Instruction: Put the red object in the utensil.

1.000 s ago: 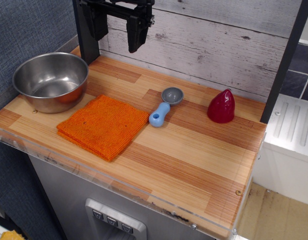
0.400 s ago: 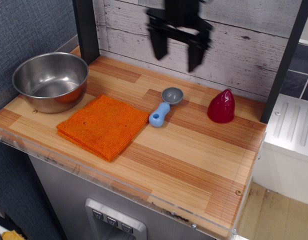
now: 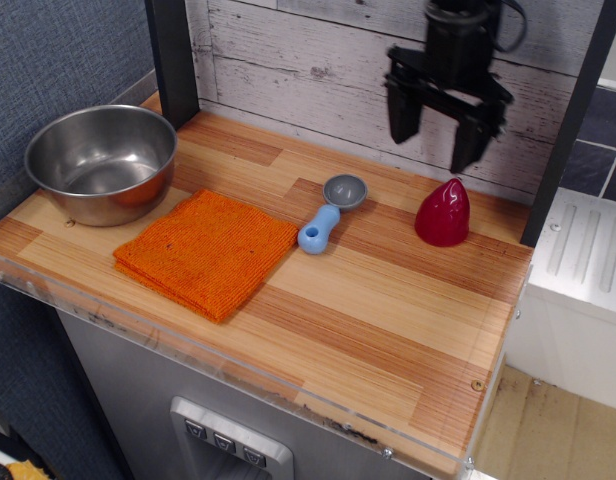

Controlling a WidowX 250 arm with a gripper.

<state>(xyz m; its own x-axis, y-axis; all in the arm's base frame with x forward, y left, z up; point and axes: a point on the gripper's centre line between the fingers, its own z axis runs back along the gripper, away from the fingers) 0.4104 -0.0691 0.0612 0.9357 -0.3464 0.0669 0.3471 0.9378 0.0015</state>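
- The black gripper (image 3: 436, 138) hangs in the air at the back right of the wooden counter (image 3: 388, 300), in front of the whitewashed plank wall (image 3: 308, 60).
- Its jaws stand wide apart, pointing down, and hold nothing.
- The red object (image 3: 443, 213) sits upright on the counter near the back right, its pointed top just below the gripper's right-hand finger and clear of it.
- The steel bowl (image 3: 101, 160) rests at the far left end of the counter, well apart from the red object, with nothing visible inside it.
- An orange folded cloth (image 3: 207, 252) lies flat just beside the bowl, on its front right side.
- A small scoop (image 3: 331, 213) with a grey cup and a light blue handle lies between the cloth and the red object, the handle end near the cloth's corner.
- A grey panel (image 3: 228, 440) with three small buttons sits under the counter's front edge.
- No brand, label or readable writing shows on any item.
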